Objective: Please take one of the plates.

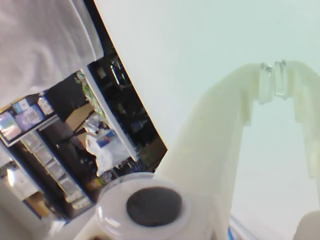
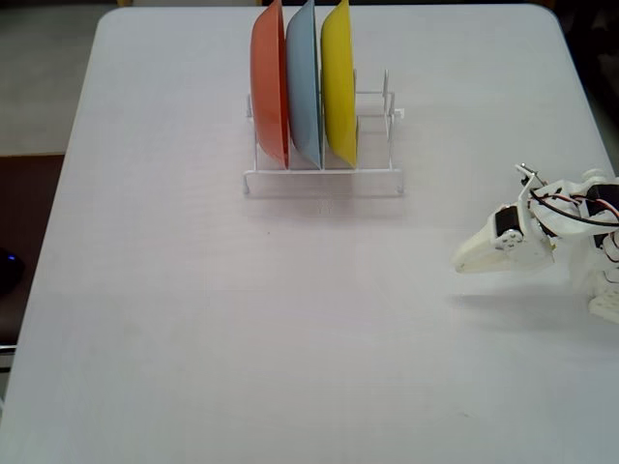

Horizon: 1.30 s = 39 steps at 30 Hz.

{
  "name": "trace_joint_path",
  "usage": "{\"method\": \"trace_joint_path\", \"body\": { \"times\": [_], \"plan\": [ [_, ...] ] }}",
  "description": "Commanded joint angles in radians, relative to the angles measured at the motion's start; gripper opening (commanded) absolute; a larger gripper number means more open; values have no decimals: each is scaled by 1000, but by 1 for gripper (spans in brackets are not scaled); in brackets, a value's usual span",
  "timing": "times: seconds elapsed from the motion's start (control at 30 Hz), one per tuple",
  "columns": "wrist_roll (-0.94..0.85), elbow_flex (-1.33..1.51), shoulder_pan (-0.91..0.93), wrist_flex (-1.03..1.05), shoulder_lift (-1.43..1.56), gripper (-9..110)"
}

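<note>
Three plates stand on edge in a white wire rack (image 2: 324, 179) far from the hand (image 2: 464, 261), well apart from it across the table (image 2: 193, 319) in the fixed view: an orange plate (image 2: 270, 87), a light blue plate (image 2: 304, 87) and a yellow plate (image 2: 339, 87), side by side; no cream plate shows among them. The hand (image 1: 274, 80) holds nothing; in the wrist view its fingertips (image 1: 266, 82) sit almost together, with only a narrow gap between them.
</note>
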Motion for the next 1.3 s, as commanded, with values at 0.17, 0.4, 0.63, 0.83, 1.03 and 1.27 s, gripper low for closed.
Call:
{"method": "trace_joint_path", "body": {
  "times": [0.17,0.4,0.63,0.83,1.03,1.27],
  "plan": [
    [-2,-5,-5,-20,14,0],
    [-29,-8,8,-15,14,0],
    [-21,-8,8,-14,14,0],
    [-29,-8,8,-15,14,0],
    [-31,-8,8,-15,14,0],
    [-34,-8,8,-15,14,0]
  ]
}}
